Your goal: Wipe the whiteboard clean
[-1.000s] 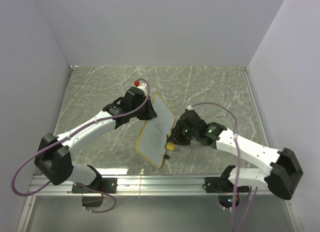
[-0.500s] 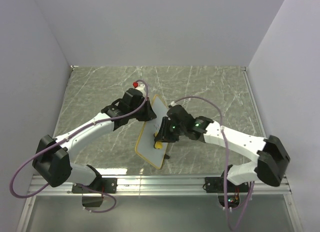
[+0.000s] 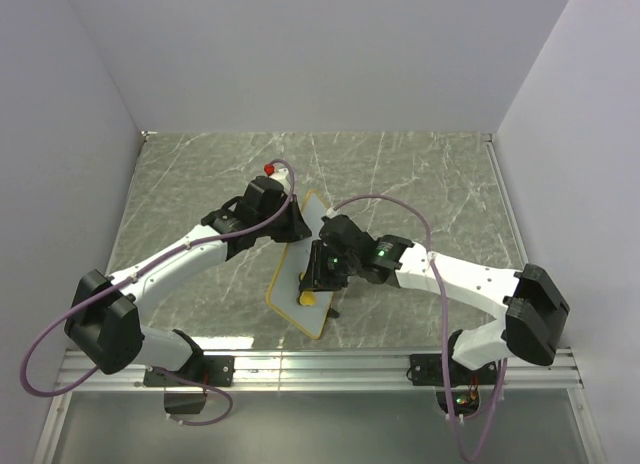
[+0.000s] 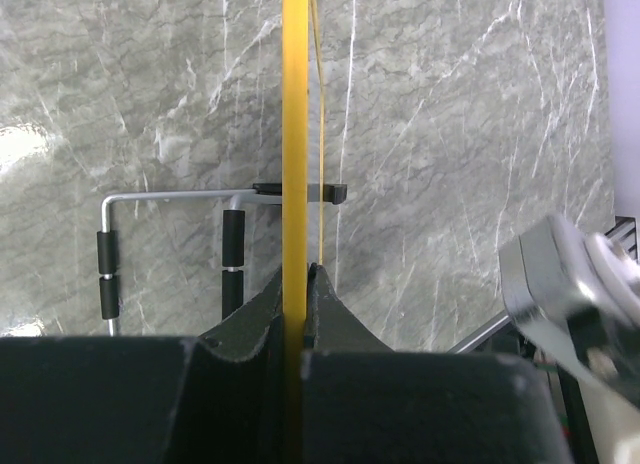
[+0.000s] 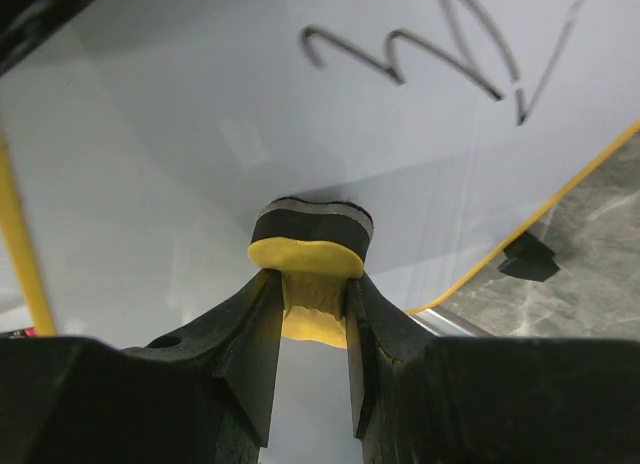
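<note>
The whiteboard (image 3: 290,284), white with a thin yellow frame, is held tilted above the table. My left gripper (image 3: 293,227) is shut on its upper edge; the left wrist view shows the yellow frame (image 4: 295,134) edge-on between the jaws. My right gripper (image 3: 312,287) is shut on a small yellow eraser (image 5: 312,266) with a dark felt pad, pressed against the board's white face (image 5: 150,164). A dark scribble (image 5: 420,59) lies above the eraser in the right wrist view. One black foot (image 5: 528,257) shows at the board's lower edge.
Grey marble table (image 3: 420,174) with white walls on three sides. A red piece is fixed on the left arm's wrist. A wire stand with black sleeves (image 4: 165,244) lies on the table below the board. A metal rail (image 3: 330,364) runs along the near edge.
My right arm has swung left, carrying the eraser from the board's right edge onto its face and down toward the lower part. The left arm has kept holding the board.
</note>
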Controlling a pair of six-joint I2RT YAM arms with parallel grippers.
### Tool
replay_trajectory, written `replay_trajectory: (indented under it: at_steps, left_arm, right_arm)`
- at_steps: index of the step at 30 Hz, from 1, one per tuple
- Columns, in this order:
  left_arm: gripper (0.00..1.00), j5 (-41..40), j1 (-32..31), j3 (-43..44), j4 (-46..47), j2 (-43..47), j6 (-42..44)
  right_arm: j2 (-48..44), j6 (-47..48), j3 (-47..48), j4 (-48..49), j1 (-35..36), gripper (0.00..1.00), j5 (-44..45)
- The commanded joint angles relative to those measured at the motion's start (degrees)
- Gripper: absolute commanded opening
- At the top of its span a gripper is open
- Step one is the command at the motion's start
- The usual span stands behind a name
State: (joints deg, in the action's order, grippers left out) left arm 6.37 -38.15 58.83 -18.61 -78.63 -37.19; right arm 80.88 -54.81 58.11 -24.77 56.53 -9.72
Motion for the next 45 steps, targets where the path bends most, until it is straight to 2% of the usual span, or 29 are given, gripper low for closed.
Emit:
replay_trajectory:
  at_steps: [1, 7, 11, 14, 19, 22, 25, 34, 38, 42, 45]
  left_arm:
    - [0.00, -1.0, -1.8, -2.8, -4.3, -3.3, 3.6]
    - [0.00, -1.0, -1.8, -2.9, -4.6, -3.5, 4.1]
    - [0.00, -0.9, -1.8, -3.1, -4.5, -3.3, 4.0]
    - [0.00, -0.7, -1.8, -3.0, -4.4, -3.5, 3.9]
    - [0.00, -0.4, -1.8, -2.7, -4.4, -3.9, 3.7]
    - [0.00, -0.3, -1.8, -2.3, -4.4, -4.3, 3.9]
    - [0.00, -0.2, -1.8, -2.2, -4.4, -4.3, 3.9]
    - [0.00, 0.1, -1.8, -2.1, -4.9, -4.7, 4.4]
    - [0.00, -0.1, -1.8, -1.4, -5.8, -4.9, 5.0]
    - [0.00, -0.2, -1.7, -1.2, -6.6, -4.5, 5.9]
    - [0.00, 0.0, -1.8, -1.1, -7.1, -4.3, 6.4]
  right_arm:
    - [-1.2, -1.3, 0.2, 14.9, 3.3, 0.00, -4.0]
    - [-5.3, -1.9, -4.3, 24.0, 3.3, 0.00, -3.6]
    - [-7.4, -1.4, -5.0, 23.1, 2.9, 0.00, 0.1]
    - [-9.6, -1.1, -5.6, 21.7, -0.4, 0.00, 1.5]
    - [-11.9, -0.2, -8.1, 19.4, -11.8, 0.00, -1.5]
    - [-9.7, 2.6, -6.5, 16.6, -15.1, 0.00, -3.3]
    - [-6.8, 4.7, -4.6, 14.8, -15.2, 0.00, -4.4]
    - [-1.2, -1.4, -8.1, 28.6, -14.8, 0.00, -14.0]
    - [1.5, -4.0, -9.5, 33.8, -14.8, 0.00, -15.4]
    - [7.0, -7.0, -9.3, 36.1, -14.9, 0.00, -18.1]
    - [11.0, -7.0, -8.7, 33.8, -14.9, 0.00, -19.4]
